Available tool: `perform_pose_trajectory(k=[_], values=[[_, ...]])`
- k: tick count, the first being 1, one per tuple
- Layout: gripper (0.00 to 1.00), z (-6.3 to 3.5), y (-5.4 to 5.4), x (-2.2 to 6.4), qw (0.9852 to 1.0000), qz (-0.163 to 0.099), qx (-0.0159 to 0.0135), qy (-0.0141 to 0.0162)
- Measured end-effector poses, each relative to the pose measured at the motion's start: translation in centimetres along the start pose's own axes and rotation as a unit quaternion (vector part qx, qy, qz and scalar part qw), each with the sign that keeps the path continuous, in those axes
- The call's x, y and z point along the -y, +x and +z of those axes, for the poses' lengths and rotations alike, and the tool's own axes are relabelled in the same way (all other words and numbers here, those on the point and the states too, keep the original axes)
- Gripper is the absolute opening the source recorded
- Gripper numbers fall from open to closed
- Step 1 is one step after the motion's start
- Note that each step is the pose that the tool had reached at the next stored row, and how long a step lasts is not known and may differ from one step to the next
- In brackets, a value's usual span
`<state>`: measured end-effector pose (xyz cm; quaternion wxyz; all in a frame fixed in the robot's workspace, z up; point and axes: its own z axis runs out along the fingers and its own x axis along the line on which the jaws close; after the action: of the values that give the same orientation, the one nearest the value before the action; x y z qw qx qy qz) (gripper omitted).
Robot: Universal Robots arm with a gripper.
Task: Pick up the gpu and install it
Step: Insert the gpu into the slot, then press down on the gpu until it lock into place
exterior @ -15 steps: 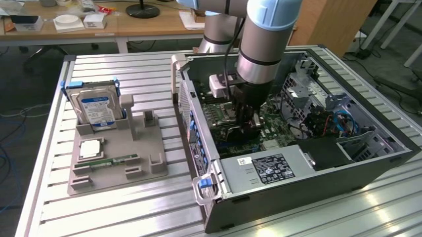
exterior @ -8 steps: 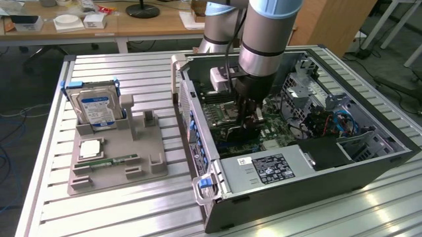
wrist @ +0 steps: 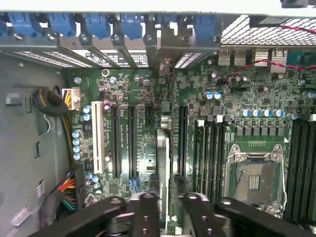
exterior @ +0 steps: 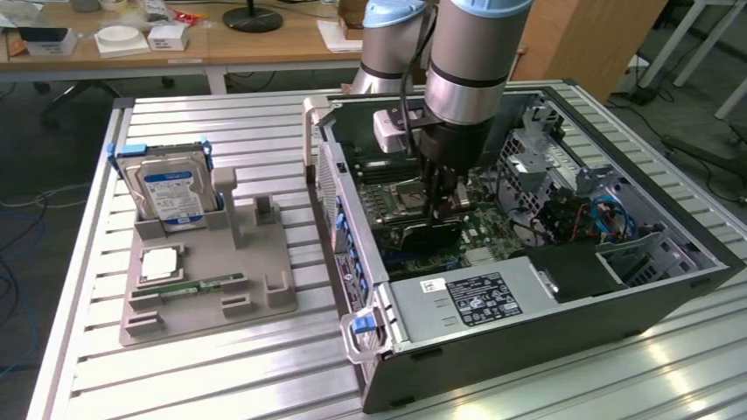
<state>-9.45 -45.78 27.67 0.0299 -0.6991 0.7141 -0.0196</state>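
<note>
The gripper [wrist: 165,210] pinches one gpu [wrist: 163,168] edge-on above the motherboard's [wrist: 148,98] three long black slots.

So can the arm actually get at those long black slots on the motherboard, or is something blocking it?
Probably yes. The computer case is open-sided, the gripper hangs inside over the motherboard gripping the gpu, and the long black slots under it look bare and uncovered.

Drive cage [exterior: 548,166] and case wall [exterior: 350,219] hem the tool [exterior: 442,219] above the motherboard [wrist: 143,123].
</note>
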Motion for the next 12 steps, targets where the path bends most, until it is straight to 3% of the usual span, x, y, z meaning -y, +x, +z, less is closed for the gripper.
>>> perform_pose_trajectory(k=[3, 12], values=[[0.14, 0.0, 0.0, 0.0, 1.0, 0.0, 0.0, 0.0], [0.1, -0.01, 0.0, 0.0, 1.0, 0.0, -0.0001, 0.0]])
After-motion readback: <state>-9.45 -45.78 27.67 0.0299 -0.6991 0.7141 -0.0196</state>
